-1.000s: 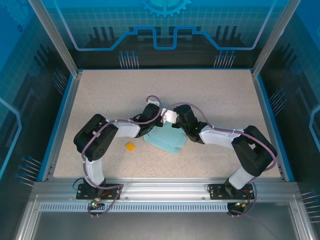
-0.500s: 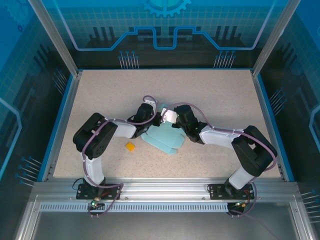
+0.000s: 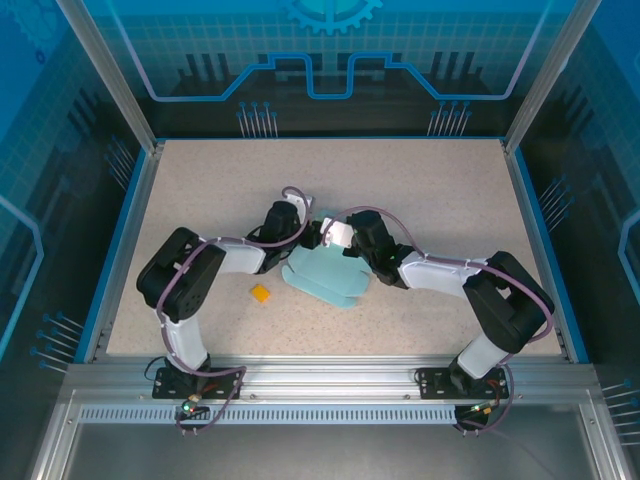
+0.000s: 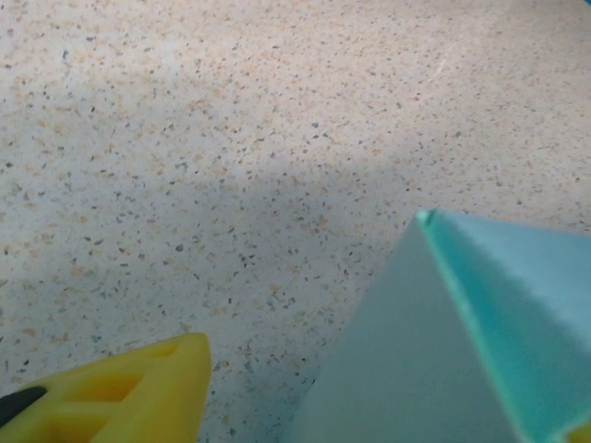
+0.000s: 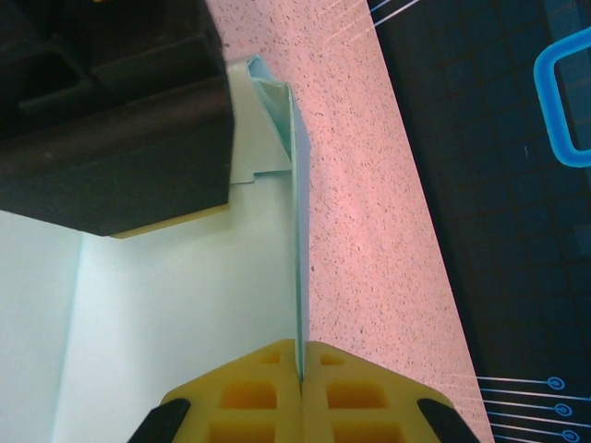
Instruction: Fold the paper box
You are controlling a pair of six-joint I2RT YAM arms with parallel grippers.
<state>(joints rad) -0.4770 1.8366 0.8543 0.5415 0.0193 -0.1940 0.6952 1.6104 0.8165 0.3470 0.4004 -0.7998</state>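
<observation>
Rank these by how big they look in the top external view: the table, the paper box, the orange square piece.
1. table
2. paper box, partly covered by the arms
3. orange square piece
Both smaller things lie on the table, so nearness barely skews this.

Bright, even light from above fills my table (image 3: 420,190), with only faint shadows close around the paper box (image 3: 325,278). Seen from my left wrist, a broad soft shadow dims the surface beside the paper box and my left finger (image 4: 120,395) is blurred; from my right wrist, the surface beside it looks pinkish and my right fingertips (image 5: 245,395) soft.
</observation>
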